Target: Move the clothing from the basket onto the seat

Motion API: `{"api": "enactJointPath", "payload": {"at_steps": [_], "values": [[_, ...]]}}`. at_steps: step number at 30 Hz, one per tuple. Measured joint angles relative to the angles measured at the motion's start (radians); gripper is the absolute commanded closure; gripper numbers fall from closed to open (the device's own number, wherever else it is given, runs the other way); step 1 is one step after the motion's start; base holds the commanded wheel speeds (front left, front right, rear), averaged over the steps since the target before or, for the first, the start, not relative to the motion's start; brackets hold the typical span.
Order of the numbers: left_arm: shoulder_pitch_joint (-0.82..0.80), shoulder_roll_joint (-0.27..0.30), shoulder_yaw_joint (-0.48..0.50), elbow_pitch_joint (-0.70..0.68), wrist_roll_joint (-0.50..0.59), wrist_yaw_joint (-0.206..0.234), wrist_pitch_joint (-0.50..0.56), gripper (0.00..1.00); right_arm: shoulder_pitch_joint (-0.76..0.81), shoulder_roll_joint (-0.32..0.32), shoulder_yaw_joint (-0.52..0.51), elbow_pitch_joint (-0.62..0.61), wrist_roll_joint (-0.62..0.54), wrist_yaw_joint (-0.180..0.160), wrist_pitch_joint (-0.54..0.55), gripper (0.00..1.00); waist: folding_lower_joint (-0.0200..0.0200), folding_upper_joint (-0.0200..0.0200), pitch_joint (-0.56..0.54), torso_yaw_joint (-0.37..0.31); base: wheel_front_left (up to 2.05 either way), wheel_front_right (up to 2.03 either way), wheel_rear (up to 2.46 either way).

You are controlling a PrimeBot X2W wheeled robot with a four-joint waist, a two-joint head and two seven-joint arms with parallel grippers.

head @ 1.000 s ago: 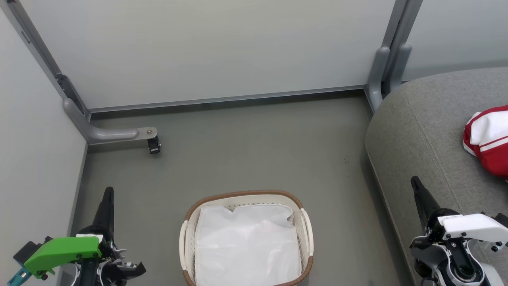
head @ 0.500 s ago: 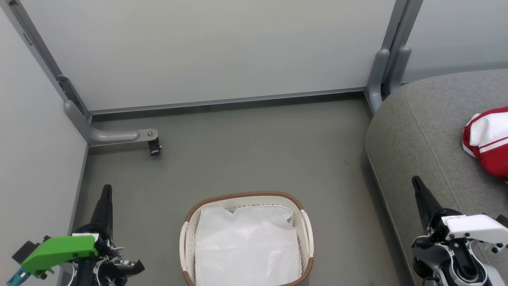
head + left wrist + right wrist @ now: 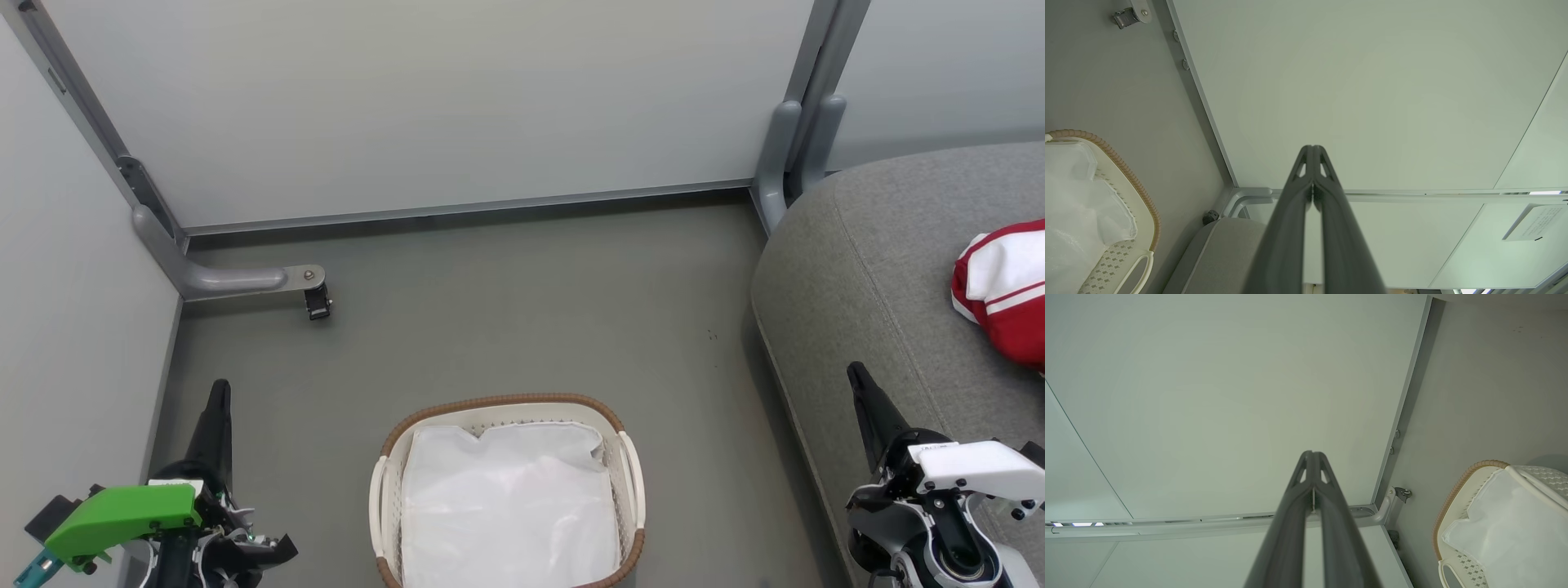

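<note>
Here, clothing [image 3: 1008, 286] on the seat [image 3: 865, 269], beyond the right tool [image 3: 856, 377], apart from the left tool [image 3: 219, 392]; both tools' tips together.

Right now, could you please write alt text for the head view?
Red clothing lies on the grey seat at right; the basket on the floor holds a white sheet. The left claw and right claw, both shut, point up from the lower corners.
</note>
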Motion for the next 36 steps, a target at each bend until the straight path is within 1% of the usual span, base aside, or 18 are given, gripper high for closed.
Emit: {"api": "enactJointPath", "payload": {"at_steps": [36], "values": [[0.0, 0.0, 0.0, 0.0, 0.0, -0.001, 0.0, 1.0, 0.0, 0.0, 0.0, 0.0, 0.0, 0.0, 0.0, 1.0, 0.0, 0.0, 0.0, 0.0, 0.0, 0.0, 0.0]]}}
